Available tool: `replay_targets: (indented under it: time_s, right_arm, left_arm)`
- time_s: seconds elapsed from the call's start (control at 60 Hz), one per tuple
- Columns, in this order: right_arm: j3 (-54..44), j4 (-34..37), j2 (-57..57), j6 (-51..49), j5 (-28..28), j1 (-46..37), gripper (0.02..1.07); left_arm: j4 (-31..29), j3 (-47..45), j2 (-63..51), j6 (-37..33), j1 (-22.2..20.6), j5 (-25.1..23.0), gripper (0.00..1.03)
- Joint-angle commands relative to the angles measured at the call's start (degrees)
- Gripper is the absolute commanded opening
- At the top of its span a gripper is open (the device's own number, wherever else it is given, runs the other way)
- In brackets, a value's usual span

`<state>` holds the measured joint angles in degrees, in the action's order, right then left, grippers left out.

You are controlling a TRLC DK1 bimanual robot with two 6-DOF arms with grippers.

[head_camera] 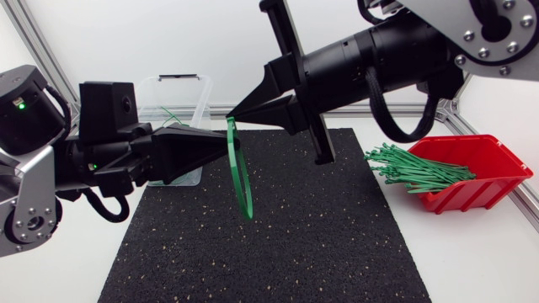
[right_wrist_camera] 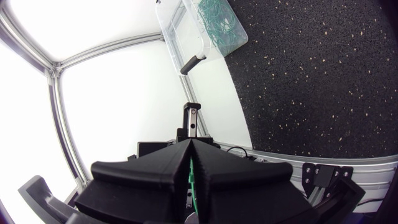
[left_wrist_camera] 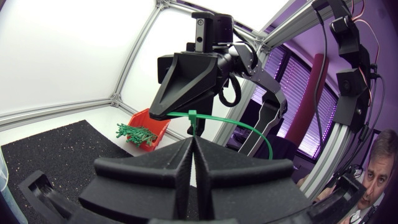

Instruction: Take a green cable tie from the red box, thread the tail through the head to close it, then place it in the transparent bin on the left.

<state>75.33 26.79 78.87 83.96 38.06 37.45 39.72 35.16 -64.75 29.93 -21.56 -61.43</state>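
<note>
**Green cable tie held in the air between both grippers**

The green cable tie (head_camera: 244, 200) hangs as a narrow loop above the black mat (head_camera: 295, 252), near its edge on the transparent bin's side. In the left wrist view its head (left_wrist_camera: 193, 116) stands just above the left gripper's tip. A thin green strip runs sideways through the head to the right gripper's tip, and the rest curves away in an arc.

The left gripper (head_camera: 226, 153) has its two wedge fingers pressed together, with the tie's strap pinched at the very tip, just under the head. The right gripper (head_camera: 232, 112) comes in from above and behind. Its fingers are also closed, and the right wrist view shows a sliver of green (right_wrist_camera: 191, 177) clamped in the seam between them. The two tips sit close together, the right one slightly higher.

The red box (head_camera: 488, 164) stands beside the mat on the right, well apart from the grippers, with a bundle of loose green ties (head_camera: 413, 168) spilling over its open front. The transparent bin (head_camera: 181, 94) sits beyond the left gripper, at the mat's far left corner, and holds a few green ties (right_wrist_camera: 217, 25).
</note>
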Motion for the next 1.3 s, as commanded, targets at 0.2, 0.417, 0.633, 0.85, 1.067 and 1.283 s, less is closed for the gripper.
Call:
replay_targets:
  time_s: [0.2,0.417,0.633,0.85,1.067,1.283]
  right_arm:
    - [0.6,0.5,0.6,-0.5,-0.7,0.2,0.08]
    - [0.7,0.5,4.3,-1.2,-1.7,0.0,0.08]
    - [0.5,0.6,6.9,-1.1,-2.9,-0.2,0.08]
    - [1.1,2.0,9.7,-1.0,-5.2,-0.2,0.08]
    - [1.8,2.5,9.2,-1.7,-5.2,0.7,0.08]
    - [3.0,3.3,5.0,-5.7,-7.2,2.4,0.41]
  left_arm:
    - [0.8,-1.4,2.0,-0.4,-0.2,-0.6,0.04]
    - [0.8,-1.9,4.7,0.2,-0.7,-1.8,0.04]
    - [0.9,-2.2,5.9,0.5,-0.9,-2.6,0.04]
    - [0.9,-2.2,6.0,0.6,-1.0,-2.8,0.04]
    - [0.9,-2.2,5.7,0.5,-0.4,-2.8,0.04]
    - [0.8,-1.9,4.5,0.3,0.5,-2.8,0.04]
